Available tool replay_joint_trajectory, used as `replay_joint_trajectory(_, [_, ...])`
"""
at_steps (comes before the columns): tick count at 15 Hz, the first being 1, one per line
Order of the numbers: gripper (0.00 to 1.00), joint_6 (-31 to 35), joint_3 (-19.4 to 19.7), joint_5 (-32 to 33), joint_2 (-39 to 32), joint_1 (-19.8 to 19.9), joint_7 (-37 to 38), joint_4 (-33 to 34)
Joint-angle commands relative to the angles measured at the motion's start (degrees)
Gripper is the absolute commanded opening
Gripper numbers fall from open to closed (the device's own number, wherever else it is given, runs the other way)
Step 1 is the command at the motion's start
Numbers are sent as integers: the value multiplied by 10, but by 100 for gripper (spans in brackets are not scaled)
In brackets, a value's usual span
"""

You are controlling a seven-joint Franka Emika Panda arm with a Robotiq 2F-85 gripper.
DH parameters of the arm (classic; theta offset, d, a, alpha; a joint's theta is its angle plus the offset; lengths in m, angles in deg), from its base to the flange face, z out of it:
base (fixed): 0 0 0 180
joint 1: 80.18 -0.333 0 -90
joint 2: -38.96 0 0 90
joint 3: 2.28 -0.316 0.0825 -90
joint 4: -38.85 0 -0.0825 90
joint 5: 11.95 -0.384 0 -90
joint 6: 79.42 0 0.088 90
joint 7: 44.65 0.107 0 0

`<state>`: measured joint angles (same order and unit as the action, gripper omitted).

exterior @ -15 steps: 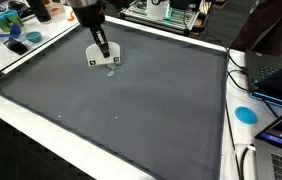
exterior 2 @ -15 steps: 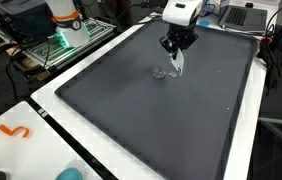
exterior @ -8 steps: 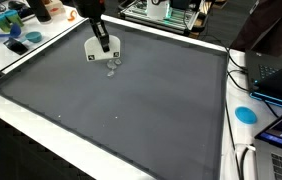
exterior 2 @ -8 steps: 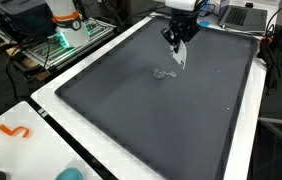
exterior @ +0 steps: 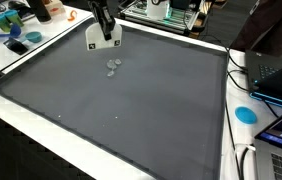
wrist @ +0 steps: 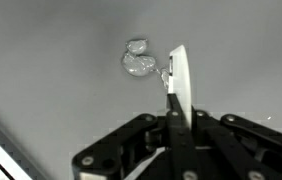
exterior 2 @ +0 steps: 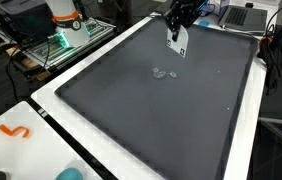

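Pincer: the gripper (wrist: 173, 112) is clenched on a thin white card (wrist: 179, 75), pinched edge-on between the jaws and sticking out past them, lifted clear of the surface
Card: in both exterior views it hangs over the far part of the dark mat (exterior: 131, 110), its lower edge free in the air
Clump: a small clear, glassy clump (wrist: 138, 60) lies on the mat near the card and apart from it; possibly crumpled film or beads, the view is too coarse to say
Risk, slip: only a narrow strip of the card is gripped, so a knock against the mat could twist it or pull it out
Risk, scatter: a fast sweep with the card's edge could fling the light clump towards the white table edge (exterior: 41, 115)
Risk, surroundings: a laptop (exterior: 281, 72) sits close beside the mat
Writing: none readable; an orange squiggle (exterior 2: 16, 132) and a blue disc (exterior: 245, 114) show no legible label
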<state>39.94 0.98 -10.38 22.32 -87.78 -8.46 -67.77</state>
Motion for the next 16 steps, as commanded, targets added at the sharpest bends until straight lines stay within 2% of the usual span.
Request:
replay_joint_trajectory(1, [4, -3, -7, 3, 1, 6, 2, 1])
replay_joint_trajectory(5, [1, -3, -7, 4, 1, 6, 2, 1])
replay_joint_trajectory(11, [1, -44, -27, 121, -2, -40, 6, 32])
replay_joint_trajectory(16, [1, -103, -44, 205, -28, -75, 9, 59])
